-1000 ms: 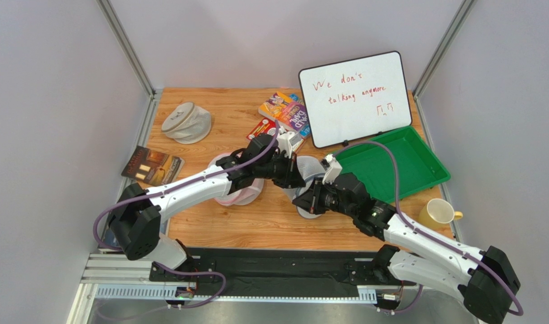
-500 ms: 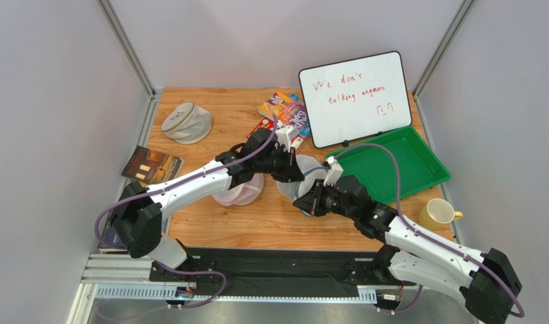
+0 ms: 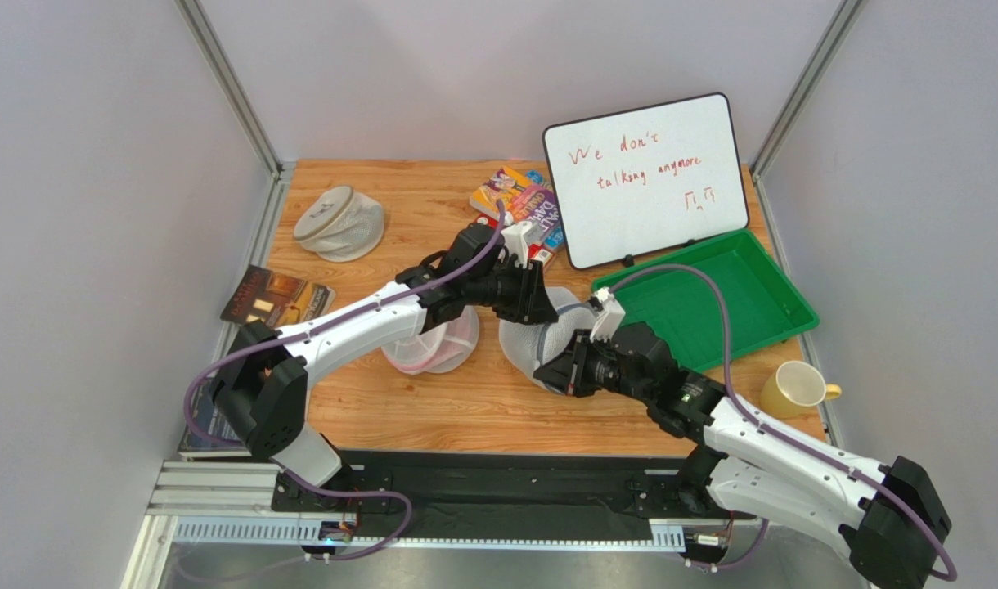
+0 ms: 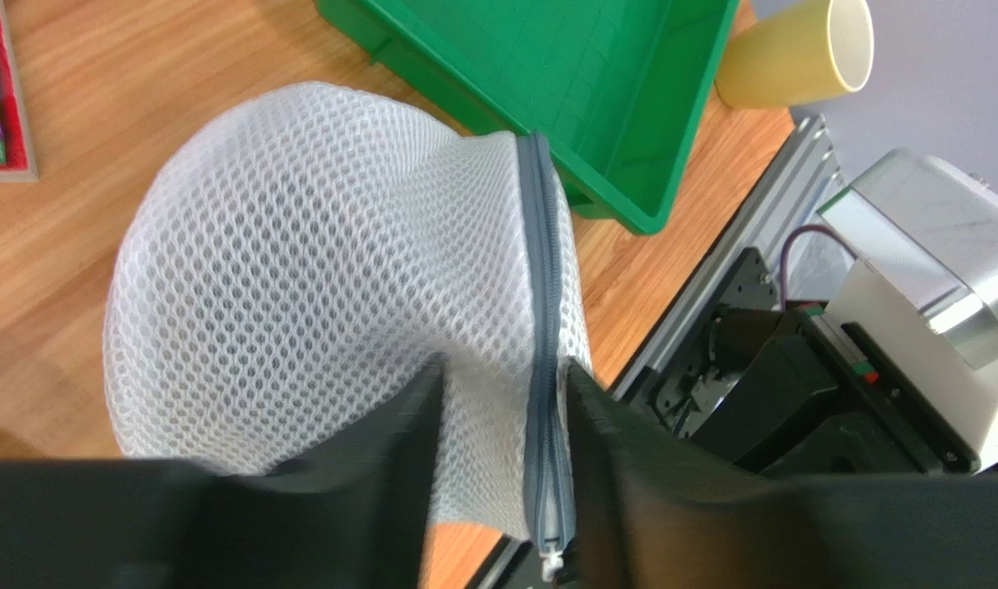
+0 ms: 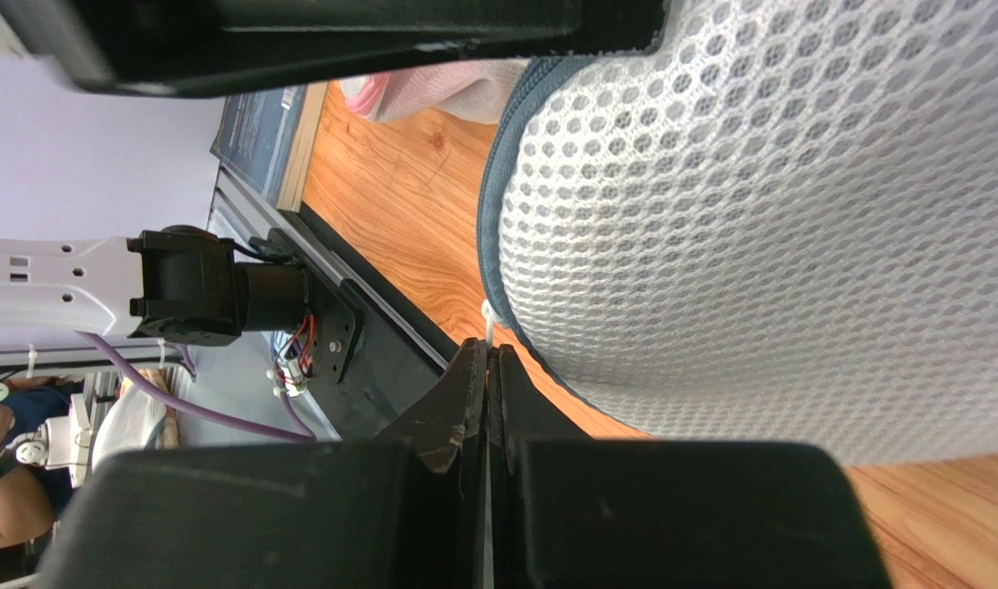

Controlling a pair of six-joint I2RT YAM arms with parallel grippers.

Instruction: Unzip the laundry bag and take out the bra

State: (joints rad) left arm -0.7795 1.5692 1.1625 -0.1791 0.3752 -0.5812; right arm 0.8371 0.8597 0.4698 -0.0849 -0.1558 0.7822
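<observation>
- Since a second ago my left tool (image 4: 504, 374) has let go and drawn back a little, and the laundry bag (image 4: 307, 270) bulges rounder.
- Nearest me, my right tool (image 5: 486, 354) is clenched, its tips meeting at the bag's zipper (image 4: 538, 270) rim. I cannot tell whether they pinch the white tab (image 5: 488, 317) there.
- The bag sits mid-worktop (image 3: 393, 196), just beside the green tray (image 3: 713, 301), its zipper closed where I can see it.
- My left tool's released fingers (image 4: 584, 423) straddle the zipper.
- Farthest back stands a whiteboard (image 3: 645, 178).

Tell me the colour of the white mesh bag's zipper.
The zipper is grey-blue; the left wrist view shows it best.
</observation>
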